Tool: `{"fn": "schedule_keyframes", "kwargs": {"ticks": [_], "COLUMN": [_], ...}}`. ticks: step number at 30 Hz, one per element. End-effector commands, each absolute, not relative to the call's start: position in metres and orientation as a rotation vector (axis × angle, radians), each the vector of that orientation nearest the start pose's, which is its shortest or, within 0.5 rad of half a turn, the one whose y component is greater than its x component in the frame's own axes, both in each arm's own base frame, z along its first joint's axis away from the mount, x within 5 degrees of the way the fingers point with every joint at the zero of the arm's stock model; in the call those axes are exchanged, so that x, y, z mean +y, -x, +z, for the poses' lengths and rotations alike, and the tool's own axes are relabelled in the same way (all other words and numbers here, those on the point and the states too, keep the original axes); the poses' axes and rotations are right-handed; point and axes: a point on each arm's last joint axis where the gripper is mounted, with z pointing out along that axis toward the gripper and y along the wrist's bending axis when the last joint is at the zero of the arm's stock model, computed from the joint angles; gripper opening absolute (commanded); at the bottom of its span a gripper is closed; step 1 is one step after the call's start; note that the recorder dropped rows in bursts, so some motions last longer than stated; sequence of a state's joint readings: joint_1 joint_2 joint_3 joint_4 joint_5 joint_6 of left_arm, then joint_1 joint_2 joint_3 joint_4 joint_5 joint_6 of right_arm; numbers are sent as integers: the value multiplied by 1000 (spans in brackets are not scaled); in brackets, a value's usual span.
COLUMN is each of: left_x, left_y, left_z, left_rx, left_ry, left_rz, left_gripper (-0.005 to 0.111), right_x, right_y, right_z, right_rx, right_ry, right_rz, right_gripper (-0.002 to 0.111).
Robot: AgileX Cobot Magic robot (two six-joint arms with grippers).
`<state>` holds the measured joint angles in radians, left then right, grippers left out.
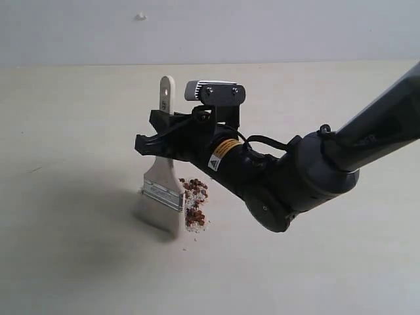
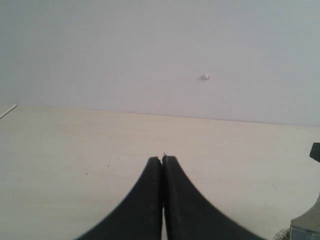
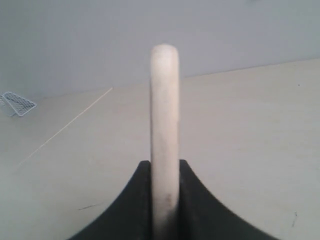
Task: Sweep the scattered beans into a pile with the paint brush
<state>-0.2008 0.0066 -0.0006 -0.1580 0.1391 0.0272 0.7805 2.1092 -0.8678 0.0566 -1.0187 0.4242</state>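
My right gripper (image 1: 149, 142) is shut on the pale wooden handle of the paint brush (image 1: 162, 178), which stands upright with its off-white bristles on the table. The handle (image 3: 165, 125) rises between the two black fingers (image 3: 142, 200) in the right wrist view. Reddish-brown beans (image 1: 195, 203) mixed with whitish crumbs lie in a narrow pile right beside the ferrule and bristles, on their right side. My left gripper (image 2: 162, 160) is shut with nothing in it, over bare table; a corner of the brush's ferrule (image 2: 306, 226) shows at the edge of its view.
The pale table (image 1: 79, 262) meets a grey wall at the back. A small white mesh object (image 3: 19, 103) lies far off in the right wrist view. The right arm (image 1: 308, 170) reaches in from the right, above the table.
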Motion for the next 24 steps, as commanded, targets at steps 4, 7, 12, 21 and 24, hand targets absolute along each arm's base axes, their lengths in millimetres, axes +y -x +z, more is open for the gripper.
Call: {"fn": "schedule_keyframes", "kwargs": {"ticks": [4,7,12,21,24], "left_x": [-13,-13,-13,-13,-13], "left_y": [-55,-55,-55,-55,-55], "left_z": [201,201,201,201,201], "left_rx": [1621,1621,1621,1621,1621], "left_ry": [-67,-67,-67,-67,-67], "left_rz": [-278,-278,-278,-278,-278], "left_gripper": [0,0,0,0,0], "right_x": [274,278,277,267,258], "right_y": [-275,-270,-266,-263,-266], "right_z": [142,158,177,203,218], "right_rx": [1694,1667,1663,1630,1701], "right_ry": [299,316,331,617,704], "right_rz": [946,1036,1070,713,497], "right_gripper": [0,0,0,0,0]}}
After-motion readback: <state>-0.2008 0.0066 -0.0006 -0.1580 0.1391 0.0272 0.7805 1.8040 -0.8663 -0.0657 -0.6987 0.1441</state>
